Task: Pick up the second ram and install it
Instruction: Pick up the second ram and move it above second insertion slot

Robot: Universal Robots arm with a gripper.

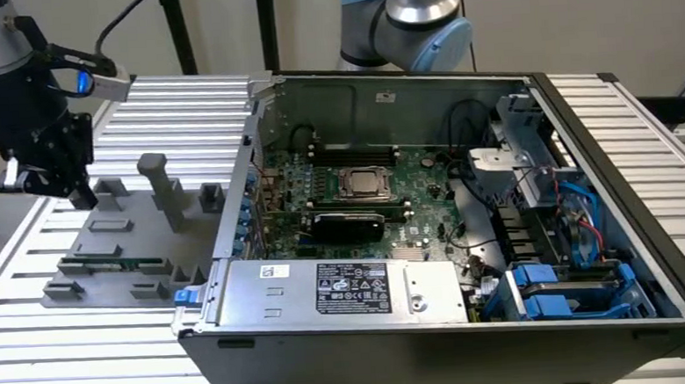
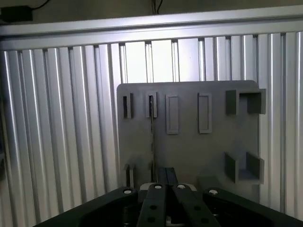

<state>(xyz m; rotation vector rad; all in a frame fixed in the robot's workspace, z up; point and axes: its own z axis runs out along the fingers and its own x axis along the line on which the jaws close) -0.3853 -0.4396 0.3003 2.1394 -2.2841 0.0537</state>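
At the exterior view's left, the black arm-mounted gripper (image 1: 80, 199) is held above the grey plastic fixture plate (image 1: 122, 230), its jaws pressed together on nothing. The long, thin green ram stick (image 1: 114, 259) is seated edgewise in the plate's slots, apart from the gripper. Further right, the open dark metal computer case (image 1: 445, 349) is seen.

A table (image 1: 186, 103) of ribbed aluminium slats is seen, silver-grey, the slats laid side by side across its top. Behind the table a pale, plain wall (image 1: 615, 19) is shown, and two black poles (image 1: 175, 25) are stood upright between the table's far edge and that wall. Bright light is thrown back from the slats towards the table's far edge, beyond which a small black box (image 2: 16, 13) is set
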